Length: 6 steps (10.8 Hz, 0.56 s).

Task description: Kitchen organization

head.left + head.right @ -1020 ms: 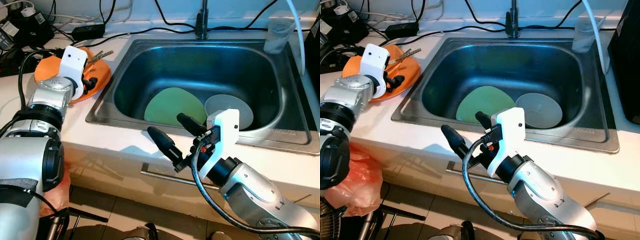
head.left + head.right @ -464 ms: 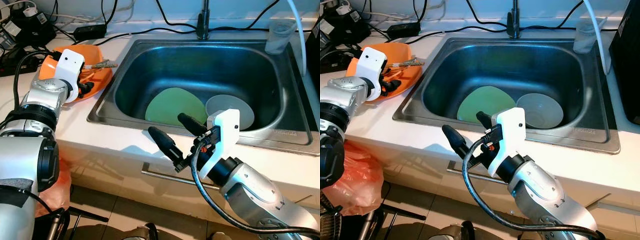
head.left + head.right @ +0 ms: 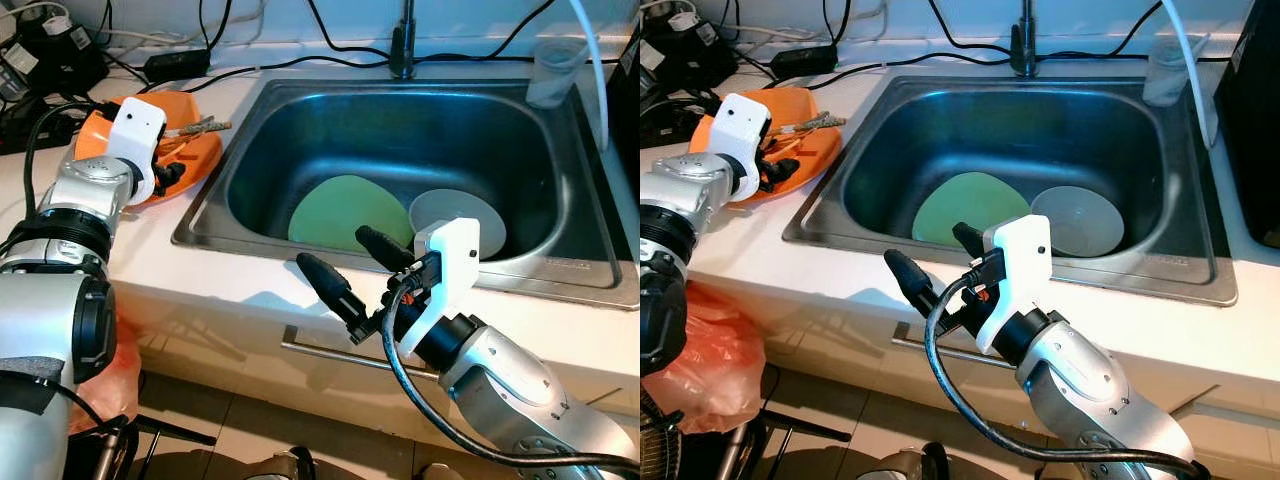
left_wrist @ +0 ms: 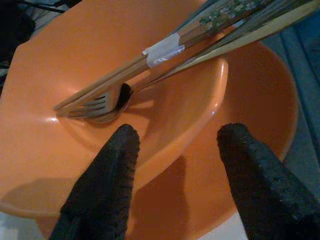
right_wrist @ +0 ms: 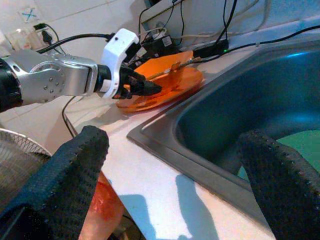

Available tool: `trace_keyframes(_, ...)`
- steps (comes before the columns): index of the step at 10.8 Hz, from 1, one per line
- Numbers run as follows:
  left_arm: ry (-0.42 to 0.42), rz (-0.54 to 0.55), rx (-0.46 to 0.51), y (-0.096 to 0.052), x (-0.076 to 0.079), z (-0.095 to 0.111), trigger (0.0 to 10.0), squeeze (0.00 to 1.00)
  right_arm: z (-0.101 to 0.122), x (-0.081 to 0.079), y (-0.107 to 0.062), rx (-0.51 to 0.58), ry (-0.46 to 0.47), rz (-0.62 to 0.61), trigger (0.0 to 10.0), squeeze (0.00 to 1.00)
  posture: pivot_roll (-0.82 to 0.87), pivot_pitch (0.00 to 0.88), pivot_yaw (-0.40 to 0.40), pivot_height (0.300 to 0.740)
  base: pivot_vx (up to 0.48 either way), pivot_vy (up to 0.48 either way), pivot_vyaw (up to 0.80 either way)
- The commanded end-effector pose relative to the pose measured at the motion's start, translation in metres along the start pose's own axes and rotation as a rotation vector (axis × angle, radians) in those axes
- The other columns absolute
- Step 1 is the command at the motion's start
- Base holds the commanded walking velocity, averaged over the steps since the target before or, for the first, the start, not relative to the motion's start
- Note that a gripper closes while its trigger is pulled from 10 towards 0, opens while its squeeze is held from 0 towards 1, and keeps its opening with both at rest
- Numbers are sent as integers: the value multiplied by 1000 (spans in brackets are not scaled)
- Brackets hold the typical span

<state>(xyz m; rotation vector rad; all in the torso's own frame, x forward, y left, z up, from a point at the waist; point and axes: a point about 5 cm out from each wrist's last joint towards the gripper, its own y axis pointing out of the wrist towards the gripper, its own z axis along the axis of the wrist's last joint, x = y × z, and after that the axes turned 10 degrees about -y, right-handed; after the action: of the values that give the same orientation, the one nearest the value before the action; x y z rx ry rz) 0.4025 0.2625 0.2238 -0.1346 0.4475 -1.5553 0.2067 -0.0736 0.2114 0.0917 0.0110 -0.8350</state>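
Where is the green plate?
The green plate lies on the bottom of the sink, beside the grey bowl, just beyond the right gripper.

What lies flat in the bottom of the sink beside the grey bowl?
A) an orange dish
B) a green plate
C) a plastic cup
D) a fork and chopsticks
B: a green plate lies in the sink basin next to the grey bowl.

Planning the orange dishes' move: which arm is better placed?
Left. The left gripper has open jaws straddling the orange bowl's rim on the counter; the right gripper hovers open before the steel sink.
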Motion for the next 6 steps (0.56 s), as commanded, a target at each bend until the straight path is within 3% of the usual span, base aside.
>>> trace_keyframes(1,-9,3,6,-4,-9,6,0,0,-3,-3,1,-8,7,9,10000,0,-130,110,179,740,0,0,0)
trace_keyframes(2,-10,-1,7,-4,-9,7,0,0,-3,-3,1,-8,7,10,10000,0,-130,110,179,740,0,0,0)
trace_keyframes(3,-4,-5,9,-5,-8,9,4235,0,-3,-3,1,-7,8,11,10000,0,-129,111,179,740,0,0,0)
trace_keyframes(4,-4,-7,12,-5,-8,11,5216,0,-3,-3,1,-7,8,11,10000,0,-129,110,180,740,0,0,0)
trace_keyframes(5,-2,-10,18,-5,-9,13,8824,0,-3,-4,1,-7,9,10,10000,0,-127,110,181,740,0,0,0)
trace_keyframes(6,-2,-8,29,-6,-9,18,9804,0,-3,-4,2,-6,10,11,10000,0,-125,111,181,740,0,0,0)
